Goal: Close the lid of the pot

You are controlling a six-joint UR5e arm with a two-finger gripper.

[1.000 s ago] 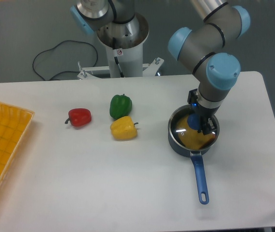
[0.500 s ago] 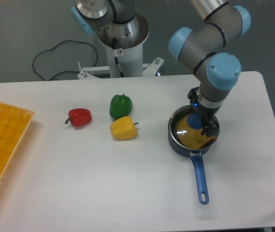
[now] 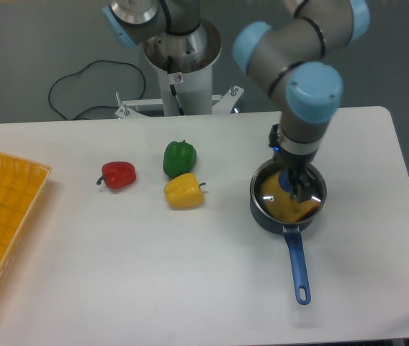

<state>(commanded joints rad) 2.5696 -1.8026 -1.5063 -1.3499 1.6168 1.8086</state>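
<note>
Camera: right of centre we see the glass lid (image 3: 285, 198) on the pot (image 3: 266, 216), fragile, slippery; take its knob; the fingers (image 3: 296, 189) do not grip it.

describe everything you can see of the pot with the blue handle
The pot is a small round saucepan with a dark outer wall, standing upright on the white table, right of the three peppers. A long straight blue handle runs from its near side toward the table's front edge and ends in a hole. A glass lid with a thin metal rim covers its top, showing glare and something yellowish beneath. The gripper hangs over the lid's middle, at the knob; it does not grip it.
</note>
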